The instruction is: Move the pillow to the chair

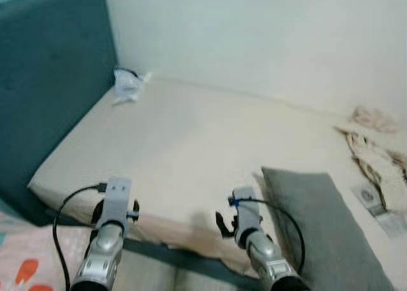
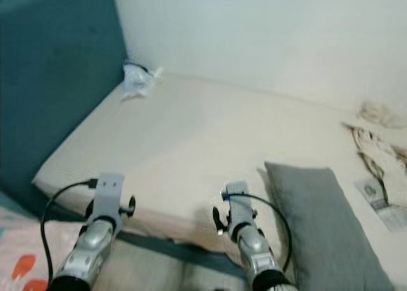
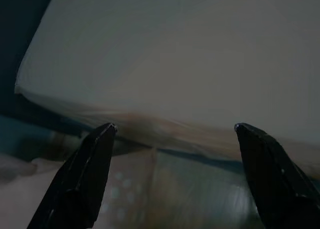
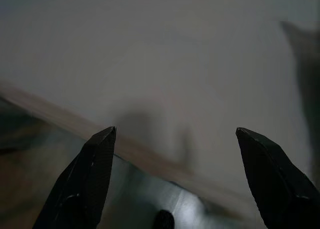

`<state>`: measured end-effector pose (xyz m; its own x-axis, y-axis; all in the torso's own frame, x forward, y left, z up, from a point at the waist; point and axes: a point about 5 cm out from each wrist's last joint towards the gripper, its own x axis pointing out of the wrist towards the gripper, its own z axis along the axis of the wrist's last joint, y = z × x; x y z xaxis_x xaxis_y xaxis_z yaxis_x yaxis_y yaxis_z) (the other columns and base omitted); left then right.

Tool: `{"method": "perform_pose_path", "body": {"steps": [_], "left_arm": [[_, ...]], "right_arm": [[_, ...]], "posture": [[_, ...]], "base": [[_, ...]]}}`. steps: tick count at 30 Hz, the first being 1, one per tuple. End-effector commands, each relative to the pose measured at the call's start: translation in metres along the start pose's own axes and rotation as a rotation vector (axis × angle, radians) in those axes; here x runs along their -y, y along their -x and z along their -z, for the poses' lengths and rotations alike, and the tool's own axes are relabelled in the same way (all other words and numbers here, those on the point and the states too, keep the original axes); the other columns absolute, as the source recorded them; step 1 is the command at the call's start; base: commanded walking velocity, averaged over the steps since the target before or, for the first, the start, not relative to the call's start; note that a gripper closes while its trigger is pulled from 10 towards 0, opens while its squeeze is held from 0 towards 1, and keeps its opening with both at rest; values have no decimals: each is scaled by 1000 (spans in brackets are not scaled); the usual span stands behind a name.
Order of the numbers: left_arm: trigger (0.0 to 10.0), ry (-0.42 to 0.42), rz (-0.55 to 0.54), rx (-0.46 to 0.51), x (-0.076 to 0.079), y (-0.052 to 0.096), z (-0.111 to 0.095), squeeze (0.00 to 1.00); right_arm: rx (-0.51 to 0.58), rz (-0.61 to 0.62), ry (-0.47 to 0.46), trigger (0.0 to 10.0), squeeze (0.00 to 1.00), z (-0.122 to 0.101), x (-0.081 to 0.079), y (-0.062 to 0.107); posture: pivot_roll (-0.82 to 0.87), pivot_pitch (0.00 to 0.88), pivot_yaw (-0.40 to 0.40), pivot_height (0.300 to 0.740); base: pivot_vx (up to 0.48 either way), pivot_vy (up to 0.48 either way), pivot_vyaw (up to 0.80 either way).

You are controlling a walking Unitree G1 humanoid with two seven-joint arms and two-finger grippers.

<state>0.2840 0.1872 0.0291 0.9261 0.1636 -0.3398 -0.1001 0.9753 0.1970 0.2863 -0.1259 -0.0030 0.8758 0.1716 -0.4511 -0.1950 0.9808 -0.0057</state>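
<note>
A grey pillow (image 1: 318, 230) lies flat on the cream mattress (image 1: 191, 145), near its front edge on the right. My right gripper (image 4: 175, 131) is open and hovers over the mattress's front edge just left of the pillow, whose corner (image 4: 305, 64) shows blurred in the right wrist view. My left gripper (image 3: 175, 126) is open too, further left along the same edge, with nothing between its fingers. Both silver arms (image 1: 105, 240) reach up from the bottom of the eye views.
A teal headboard (image 1: 51, 81) rises on the left, and a white wall stands behind the bed. A crumpled white plastic bag (image 1: 127, 84) sits in the far corner. Bunched cloth (image 1: 375, 145) and a printed sheet (image 1: 375, 205) lie at the right. A pink patterned cloth (image 1: 25, 259) covers a raised surface lower left.
</note>
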Motion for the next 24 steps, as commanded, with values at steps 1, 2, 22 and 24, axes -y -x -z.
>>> {"method": "perform_pose_path", "body": {"steps": [1, 2, 22, 24], "left_arm": [[10000, -5, 20, -14, 2, -1, 3, 0], [10000, -5, 20, -14, 2, -1, 3, 0], [10000, 12, 36, -18, 3, -2, 3, 0], [10000, 14, 35, -19, 3, -1, 3, 0]], "right_arm": [[-15, 26, -18, 10000, 0, 3, 7, 1], [-15, 26, -18, 10000, 0, 3, 7, 1], [-10, 19, -26, 10000, 0, 2, 7, 1], [-11, 16, -21, 10000, 0, 2, 6, 1]], "posture": [[5, 110, -16, 740], [5, 110, -16, 740], [9, 103, -13, 740], [13, 106, -13, 740]], "base": [[0, 0, -800], [0, 0, -800], [0, 0, -760], [0, 0, 0]]}}
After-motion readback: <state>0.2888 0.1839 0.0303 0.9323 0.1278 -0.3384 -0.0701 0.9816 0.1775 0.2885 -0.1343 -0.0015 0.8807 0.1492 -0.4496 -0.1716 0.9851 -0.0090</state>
